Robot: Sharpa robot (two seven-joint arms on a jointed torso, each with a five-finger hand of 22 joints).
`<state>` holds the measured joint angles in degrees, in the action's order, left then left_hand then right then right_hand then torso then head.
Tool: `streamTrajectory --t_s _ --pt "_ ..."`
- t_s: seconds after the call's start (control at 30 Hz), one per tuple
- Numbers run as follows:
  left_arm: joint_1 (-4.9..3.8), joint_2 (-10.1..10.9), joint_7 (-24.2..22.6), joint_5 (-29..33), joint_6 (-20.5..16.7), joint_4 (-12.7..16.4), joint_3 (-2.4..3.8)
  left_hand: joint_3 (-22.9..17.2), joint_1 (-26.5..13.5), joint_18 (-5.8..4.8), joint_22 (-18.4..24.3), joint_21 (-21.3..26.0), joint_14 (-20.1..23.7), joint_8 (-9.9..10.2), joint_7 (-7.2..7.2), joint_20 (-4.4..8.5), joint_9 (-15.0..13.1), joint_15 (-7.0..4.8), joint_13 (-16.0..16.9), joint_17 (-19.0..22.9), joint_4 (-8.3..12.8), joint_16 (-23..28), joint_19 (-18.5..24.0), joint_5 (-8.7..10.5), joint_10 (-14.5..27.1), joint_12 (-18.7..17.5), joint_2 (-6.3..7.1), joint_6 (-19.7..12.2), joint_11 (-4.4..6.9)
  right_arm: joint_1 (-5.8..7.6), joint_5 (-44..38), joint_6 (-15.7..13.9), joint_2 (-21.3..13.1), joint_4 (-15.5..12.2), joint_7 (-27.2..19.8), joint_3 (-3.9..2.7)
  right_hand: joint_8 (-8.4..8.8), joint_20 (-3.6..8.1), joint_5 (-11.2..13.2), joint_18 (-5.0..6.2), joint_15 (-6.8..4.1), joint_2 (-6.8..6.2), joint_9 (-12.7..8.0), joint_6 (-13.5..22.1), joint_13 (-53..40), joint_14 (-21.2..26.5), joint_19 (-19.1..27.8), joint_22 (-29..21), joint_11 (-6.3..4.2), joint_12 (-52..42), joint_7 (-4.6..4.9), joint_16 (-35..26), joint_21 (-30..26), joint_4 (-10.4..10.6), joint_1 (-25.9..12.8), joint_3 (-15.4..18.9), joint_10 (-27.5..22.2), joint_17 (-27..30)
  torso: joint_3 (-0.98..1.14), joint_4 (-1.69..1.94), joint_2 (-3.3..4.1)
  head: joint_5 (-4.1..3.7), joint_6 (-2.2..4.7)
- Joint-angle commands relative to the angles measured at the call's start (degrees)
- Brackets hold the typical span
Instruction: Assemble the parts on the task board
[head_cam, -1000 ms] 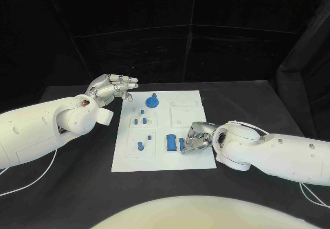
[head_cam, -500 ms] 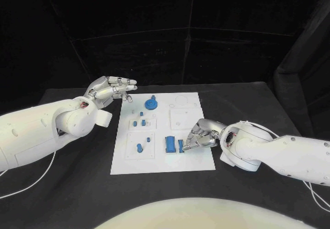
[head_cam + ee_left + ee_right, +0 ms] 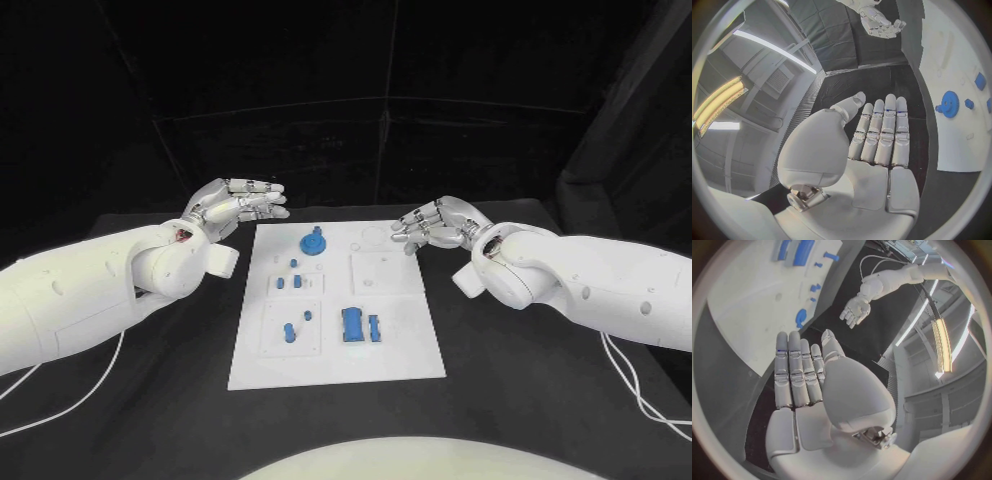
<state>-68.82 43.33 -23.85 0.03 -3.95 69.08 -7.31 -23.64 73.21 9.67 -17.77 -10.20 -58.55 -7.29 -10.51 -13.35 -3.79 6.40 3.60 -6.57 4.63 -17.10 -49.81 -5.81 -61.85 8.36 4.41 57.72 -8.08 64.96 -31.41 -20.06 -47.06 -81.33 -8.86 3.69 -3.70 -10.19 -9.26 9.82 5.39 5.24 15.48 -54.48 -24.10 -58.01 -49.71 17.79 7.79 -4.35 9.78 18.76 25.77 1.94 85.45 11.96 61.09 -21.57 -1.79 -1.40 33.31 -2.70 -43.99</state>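
Both hands empty, fingers extended: left hand [image 3: 231,208] raised off the far-left corner of the task board [image 3: 404,350], right hand [image 3: 437,224] raised at its far-right corner. Blue parts on board: gear-like piece [image 3: 315,240] at far end, rectangular block [image 3: 352,324] nearer the robot.

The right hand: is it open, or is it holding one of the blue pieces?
Open. The right hand hangs above the white board's far edge, fingers straight in its wrist view, nothing in them.
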Motion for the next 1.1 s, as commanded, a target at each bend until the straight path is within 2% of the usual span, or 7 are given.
streamTrajectory --t_s 0.03,0.3,0.33,0.47,1.0,1.03,1.1 --pt "0.13 -1.62 -3.2 4.54 -1.52 -2.61 0.0 0.3 -0.57 0.91 1.7 1.86 0.36 0.65 0.32 -0.6 0.06 0.8 -0.08 0.96 -0.46 2.58 1.54 -0.02 -0.17 -1.4 0.1 -0.12 -0.36 0.27 14.81 2.44 2.66 5.29 -12.75 -0.35 0.07 -2.14 0.52 -0.11 1.39 0.19 -2.44 0.42 5.88 1.07 0.63 -4.07 0.71 0.62 0.13 -6.4 -5.95 -1.02 -0.19 0.2 -0.87 5.51 -0.12 -0.62 -1.08 0.27 1.58" --pt "1.17 -6.77 -4.77 6.92 -4.51 -9.58 0.0 2.29 -0.47 0.92 4.78 4.68 1.14 2.61 1.11 -2.0 0.08 2.2 -0.07 2.54 -1.11 7.43 3.63 -0.03 1.58 -4.62 0.02 -0.88 -1.88 0.38 18.33 3.83 9.53 16.81 -17.17 -1.32 0.11 -3.68 0.31 0.84 1.99 1.09 -9.17 -0.45 18.49 -4.29 -5.09 -11.48 1.19 0.7 0.28 -14.78 -15.51 -5.15 -3.97 -0.43 0.45 15.99 0.32 -0.4 -1.93 0.78 3.87" --pt "1.23 -6.44 -2.19 4.1 -2.21 -8.89 -0.07 8.5 -22.06 -2.9 8.6 6.15 18.34 7.29 3.65 2.61 3.79 -0.57 -3.6 6.57 -4.63 10.17 17.18 1.74 19.65 -8.36 -4.41 -17.81 1.33 0.34 13.52 1.84 9.09 15.9 -11.84 -1.28 3.7 0.47 2.95 -2.95 -0.23 -0.78 -10.91 16.2 19.92 14.54 11.47 -13.23 -1.47 4.35 -2.74 -18.76 -18.39 -1.94 -28.05 -3.92 -18.31 17.47 0.06 -0.46 -1.6 0.59 3.2" --pt "1.36 -6.3 -2.26 4.02 -2.91 -8.33 0.07 9.87 -26.15 -2.89 9.43 10.2 21.44 7.29 4.37 3.41 3.79 -0.83 -3.6 6.57 -4.63 10.95 19.95 5.81 22.97 -8.36 -4.41 -20.99 1.65 0.2 14.01 1.13 8.9 15.22 -12.09 -1.35 3.7 1.33 3.41 -2.96 -0.72 -1.09 -15.48 18.97 24.1 17.29 13.83 -17.79 -2.0 4.35 -3.24 -18.76 -19.18 -1.94 -32.95 -4.49 -21.29 21.57 0.16 -0.36 -1.63 0.71 3.56" --pt "5.71 -1.74 -4.45 1.61 -25.07 9.04 4.38 16.59 -49.22 -5.31 13.52 10.2 39.65 7.29 10.51 8.28 3.79 -6.4 -3.6 6.57 -4.63 17.1 34.58 5.81 42.02 -8.36 -4.41 -38.99 8.08 -3.77 27.81 -18.84 3.72 -3.68 -19.11 -3.21 3.7 5.68 9.26 -5.19 -5.39 -5.24 -15.48 36.36 24.1 37.24 31.4 -17.79 -7.79 4.35 -9.78 -18.76 -25.77 -1.94 -58.63 -11.96 -40.79 21.57 1.78 1.39 -2.13 2.69 9.61" --pt "6.21 -1.21 -4.71 1.33 -27.67 11.08 4.88 17.01 -50.5 -9.67 13.75 10.2 40.65 7.29 10.51 8.54 3.79 -6.4 -3.6 6.57 -4.63 17.1 35.39 5.81 43.07 -8.36 -4.41 -39.98 8.08 -4.06 28.83 -20.32 3.34 -5.09 -19.63 -3.35 3.7 5.9 9.26 -9.82 -5.39 -5.24 -15.48 37.28 24.1 38.3 32.34 -17.79 -7.79 4.35 -9.78 -18.76 -25.77 -1.94 -60.0 -11.96 -41.82 21.57 1.79 1.4 -2.13 2.7 9.62" --pt "6.83 -0.56 -5.02 0.98 -30.83 13.55 5.49 17.43 -52.08 -9.67 17.77 10.2 41.89 7.29 10.51 8.88 3.79 -6.4 -3.6 6.57 -4.63 17.1 36.38 5.81 44.41 -8.36 -4.41 -41.2 8.08 -4.38 29.95 -21.95 2.92 -6.62 -20.2 -3.5 3.7 10.19 9.26 -5.81 -5.39 -5.24 -15.48 38.49 24.1 39.66 33.51 -17.79 -7.79 4.35 -9.78 -18.76 -25.77 -1.94 -61.75 -11.96 -43.14 21.57 1.79 1.4 -2.13 2.7 9.62"
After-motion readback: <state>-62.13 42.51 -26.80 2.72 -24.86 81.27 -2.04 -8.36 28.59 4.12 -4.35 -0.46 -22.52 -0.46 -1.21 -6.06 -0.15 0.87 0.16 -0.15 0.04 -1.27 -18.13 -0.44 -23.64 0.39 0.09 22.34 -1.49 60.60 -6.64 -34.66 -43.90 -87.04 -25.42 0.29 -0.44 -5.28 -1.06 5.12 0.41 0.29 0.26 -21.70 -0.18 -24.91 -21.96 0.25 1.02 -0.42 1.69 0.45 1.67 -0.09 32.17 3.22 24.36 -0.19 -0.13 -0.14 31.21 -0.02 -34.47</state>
